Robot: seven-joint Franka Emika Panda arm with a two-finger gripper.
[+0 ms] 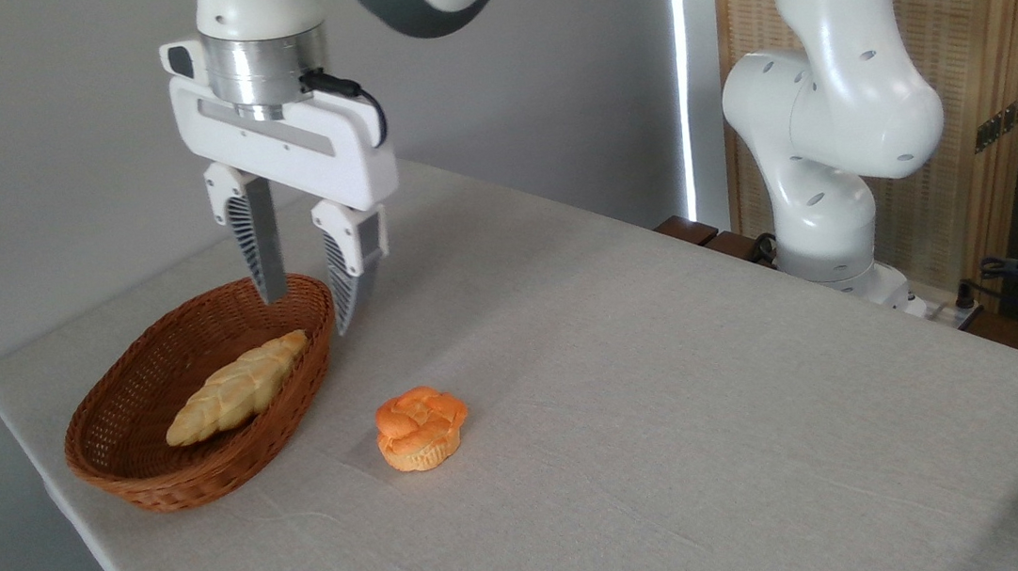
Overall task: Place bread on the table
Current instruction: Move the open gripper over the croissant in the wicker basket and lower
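Gripper (pixel 311 306) hangs wide, empty, arm cropped at top.
Bread (pixel 238 388) lies in basket (pixel 160 473); bun (pixel 421 427) on table (pixel 671 382).

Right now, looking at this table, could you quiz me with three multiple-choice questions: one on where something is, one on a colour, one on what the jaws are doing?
1. Where does the braided loaf lie?
A. on the cloth
B. in the wicker basket
C. between the jaws

2. What colour is the small knotted bun?
A. orange
B. green
C. white

3. How do the jaws of the gripper stand?
A. shut on the loaf
B. shut on the bun
C. open, holding nothing

Answers: B, the basket wall rings the loaf; A, it is plainly orange; C, a clear gap shows between the jaws.
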